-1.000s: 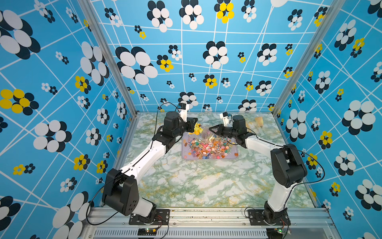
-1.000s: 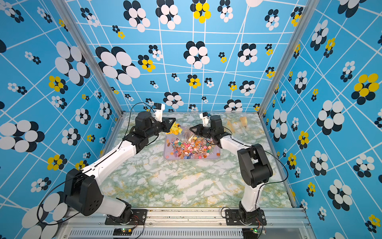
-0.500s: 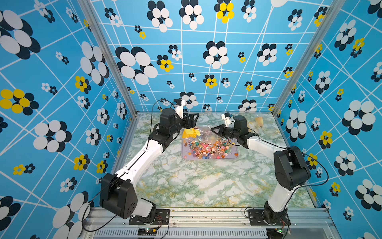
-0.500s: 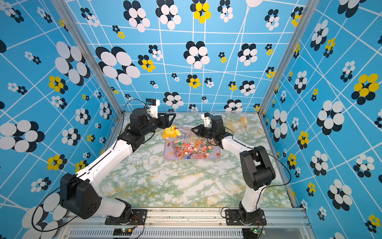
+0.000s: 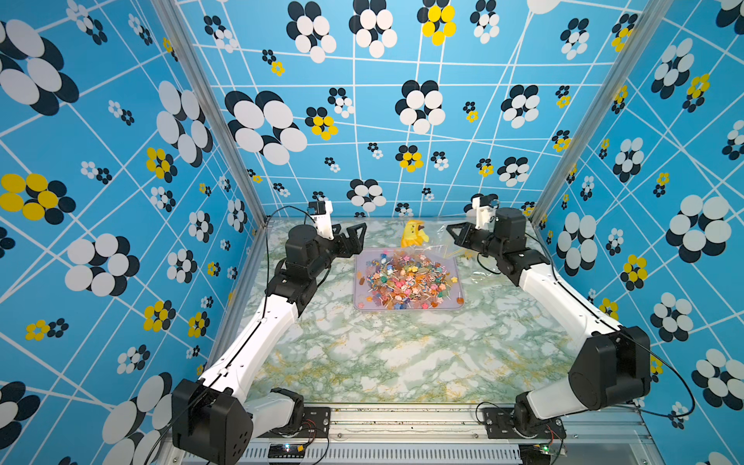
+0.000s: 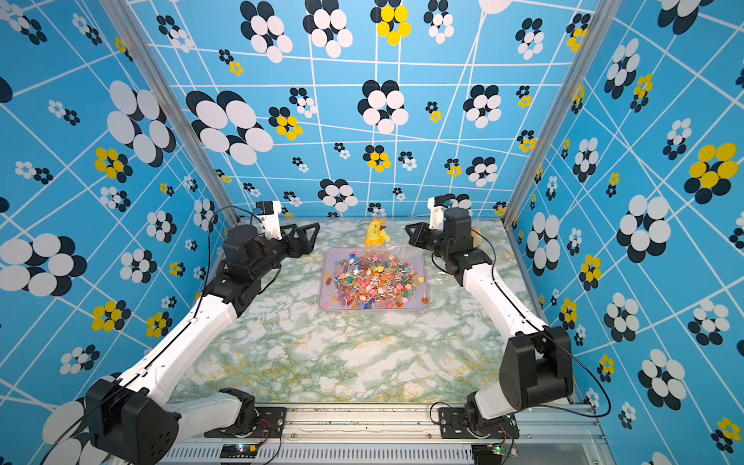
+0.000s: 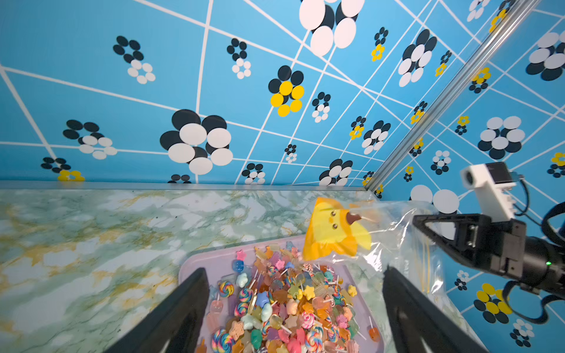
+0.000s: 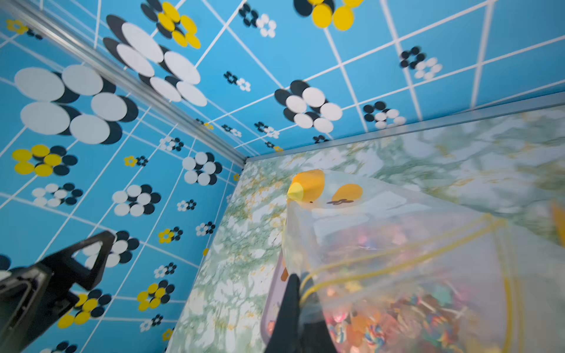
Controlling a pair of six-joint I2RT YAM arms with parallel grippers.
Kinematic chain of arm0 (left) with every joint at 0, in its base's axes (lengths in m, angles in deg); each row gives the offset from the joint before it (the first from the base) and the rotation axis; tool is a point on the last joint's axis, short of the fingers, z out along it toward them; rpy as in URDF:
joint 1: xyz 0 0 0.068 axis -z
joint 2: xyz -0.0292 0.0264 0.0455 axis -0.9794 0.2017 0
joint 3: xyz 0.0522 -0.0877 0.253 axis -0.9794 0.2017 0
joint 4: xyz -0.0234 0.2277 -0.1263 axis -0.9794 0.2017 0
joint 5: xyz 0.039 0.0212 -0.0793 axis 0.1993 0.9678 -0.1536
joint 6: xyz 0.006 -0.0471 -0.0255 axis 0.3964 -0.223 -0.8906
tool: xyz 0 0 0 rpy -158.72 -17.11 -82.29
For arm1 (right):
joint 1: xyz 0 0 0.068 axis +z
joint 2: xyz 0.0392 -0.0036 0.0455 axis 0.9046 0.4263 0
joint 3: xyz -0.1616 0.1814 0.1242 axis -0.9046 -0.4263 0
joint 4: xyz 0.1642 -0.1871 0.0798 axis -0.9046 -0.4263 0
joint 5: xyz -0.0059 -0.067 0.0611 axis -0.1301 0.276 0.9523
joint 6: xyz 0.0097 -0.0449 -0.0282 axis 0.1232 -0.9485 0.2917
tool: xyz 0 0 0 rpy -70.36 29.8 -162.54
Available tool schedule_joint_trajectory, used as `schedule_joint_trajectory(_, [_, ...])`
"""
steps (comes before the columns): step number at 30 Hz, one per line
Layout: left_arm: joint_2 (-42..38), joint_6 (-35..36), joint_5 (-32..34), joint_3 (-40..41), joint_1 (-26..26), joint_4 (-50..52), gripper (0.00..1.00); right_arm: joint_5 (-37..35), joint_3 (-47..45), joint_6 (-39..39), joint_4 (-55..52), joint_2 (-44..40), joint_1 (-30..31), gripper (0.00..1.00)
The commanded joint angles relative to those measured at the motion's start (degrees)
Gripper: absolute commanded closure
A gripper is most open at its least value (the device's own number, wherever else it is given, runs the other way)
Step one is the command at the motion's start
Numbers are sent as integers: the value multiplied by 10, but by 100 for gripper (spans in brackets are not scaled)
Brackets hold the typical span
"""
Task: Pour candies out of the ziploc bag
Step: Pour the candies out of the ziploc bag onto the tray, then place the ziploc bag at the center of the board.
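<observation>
- Left hand, centre-left: released, empty.
- Right hand, upper right: clenched on the bag.
- Candies: heaped in the tray, frame centre.
- Risk: the hanging bag may sweep candies onto the desk.

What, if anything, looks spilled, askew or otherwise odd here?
Nothing is spilled: the candies sit heaped inside the tray, none visibly on the table. The only oddity is the ziploc bag, which hangs crumpled from the shut right gripper and drapes over the tray's far corner. The left gripper stands open, clear of it.
</observation>
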Motion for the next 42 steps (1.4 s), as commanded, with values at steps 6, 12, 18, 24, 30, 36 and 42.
schedule_joint_trajectory(6, [-40,-4,19,45,-8,-25,7,-142,-62,47,-16,0,-129,99])
schedule_joint_trajectory(12, [-58,4,21,59,-9,-14,6,-193,-114,96,9,51,-161,97])
schedule_joint_trajectory(18, [-65,3,21,67,-10,-9,5,-227,-132,117,-14,71,-162,75])
schedule_joint_trajectory(24, [-69,3,23,66,-9,-8,4,-281,-147,120,-18,32,-163,49])
schedule_joint_trajectory(30, [-73,3,23,65,-10,-7,3,-267,-141,114,-20,3,-165,44])
schedule_joint_trajectory(36, [-80,8,27,63,-10,-1,0,-252,-149,104,-13,-23,-165,41])
schedule_joint_trajectory(42, [-79,16,36,62,-10,10,0,-261,-159,63,-29,-62,-158,37])
